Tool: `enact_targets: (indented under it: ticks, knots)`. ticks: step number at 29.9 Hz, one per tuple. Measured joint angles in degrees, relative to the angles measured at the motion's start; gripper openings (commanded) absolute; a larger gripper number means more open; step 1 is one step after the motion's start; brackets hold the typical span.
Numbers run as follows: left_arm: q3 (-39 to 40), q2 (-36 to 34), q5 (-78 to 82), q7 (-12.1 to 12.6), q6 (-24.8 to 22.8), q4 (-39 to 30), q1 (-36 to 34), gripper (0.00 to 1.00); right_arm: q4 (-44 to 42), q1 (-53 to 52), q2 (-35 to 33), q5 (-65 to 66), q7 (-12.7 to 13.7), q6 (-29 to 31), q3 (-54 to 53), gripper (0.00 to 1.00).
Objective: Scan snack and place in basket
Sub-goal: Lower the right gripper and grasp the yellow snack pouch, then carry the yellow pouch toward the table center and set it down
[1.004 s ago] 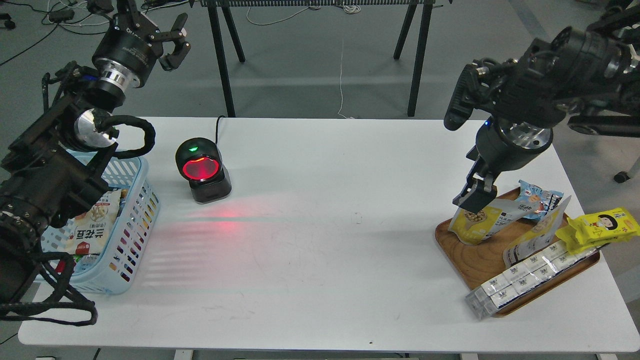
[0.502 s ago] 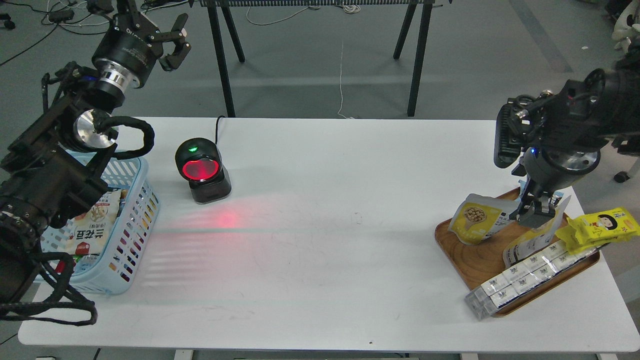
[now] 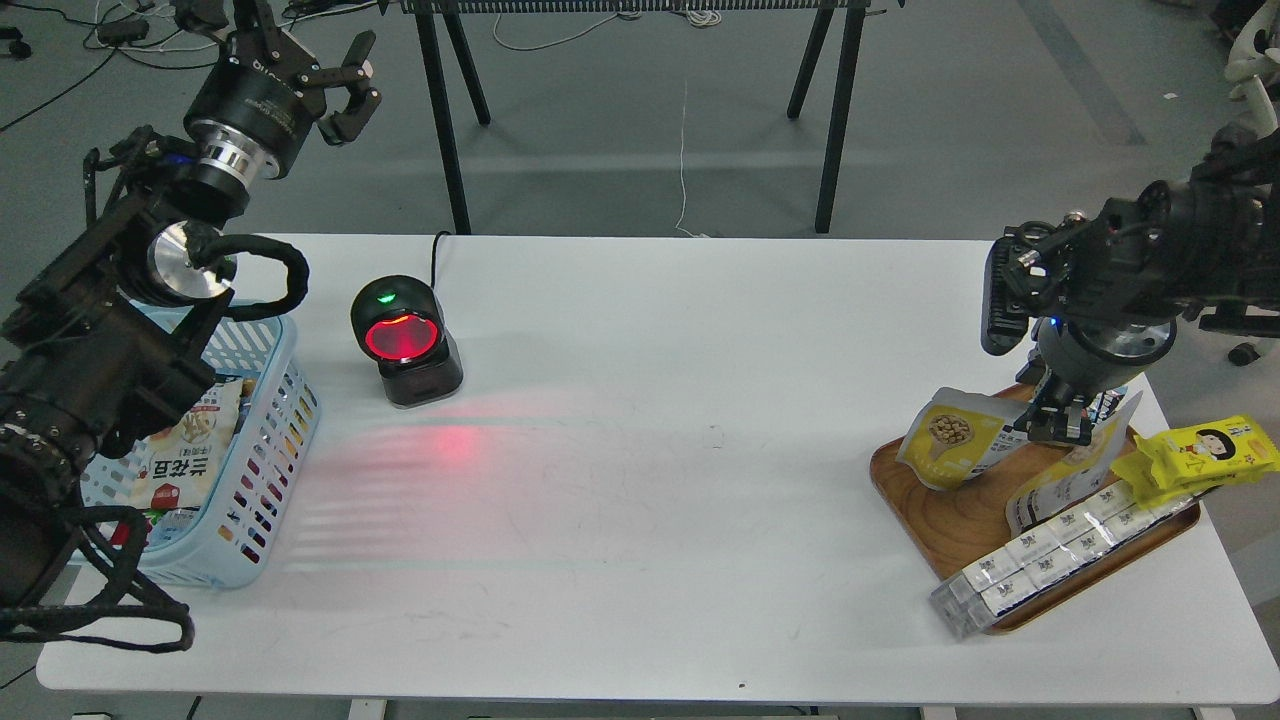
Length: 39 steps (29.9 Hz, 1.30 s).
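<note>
The snack (image 3: 955, 435), a yellow and white pouch with beige balls pictured on it, leans on the back left of the brown wooden tray (image 3: 940, 525). My right gripper (image 3: 1060, 425) points down at the pouch's right end and touches or nearly touches it. Its fingers are dark and small, so I cannot tell whether they are closed. The light blue basket (image 3: 270, 470) stands at the table's left edge, partly behind my left arm, with white packets in it. My left gripper (image 3: 340, 85) is open and empty, raised beyond the table's far left corner.
A black scanner (image 3: 405, 340) with a glowing red window stands right of the basket and throws red light on the table. The tray also holds a bright yellow cartoon-face packet (image 3: 1200, 455), a second white and yellow pouch (image 3: 1075, 475) and a row of white boxes (image 3: 1050, 560).
My right arm has swung to the right and lowered. Its gripper went from the pouch's top left to its right end. The left arm has barely moved.
</note>
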State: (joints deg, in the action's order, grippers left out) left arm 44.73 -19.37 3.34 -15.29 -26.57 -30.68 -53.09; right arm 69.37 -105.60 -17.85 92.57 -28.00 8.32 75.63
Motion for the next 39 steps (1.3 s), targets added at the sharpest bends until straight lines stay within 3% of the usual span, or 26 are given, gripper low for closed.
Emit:
enact_targets:
  ticks: [6, 12, 24, 39]
  knots:
    - [0.0, 0.0, 0.0, 0.0, 0.0, 0.0, 0.1, 1.0, -1.3, 1.8, 0.1, 0.0, 0.0, -2.0, 0.0, 0.27]
    - [0.0, 0.0, 0.0, 0.0, 0.2, 0.0, 0.1, 1.0, -1.8, 2.3, 0.2, 0.0, 0.0, -3.1, -0.1, 0.0]
    - [0.0, 0.0, 0.1, 0.1, 0.1, 0.0, -0.1, 0.99, -1.3, 1.0, 0.2, 0.0, 0.0, -3.8, -0.4, 0.0]
    - [0.0, -0.1, 0.1, 0.1, 0.1, 0.0, 0.0, 1.0, 5.0, -9.8, 0.0, -0.1, 0.0, -5.0, -3.9, 0.0]
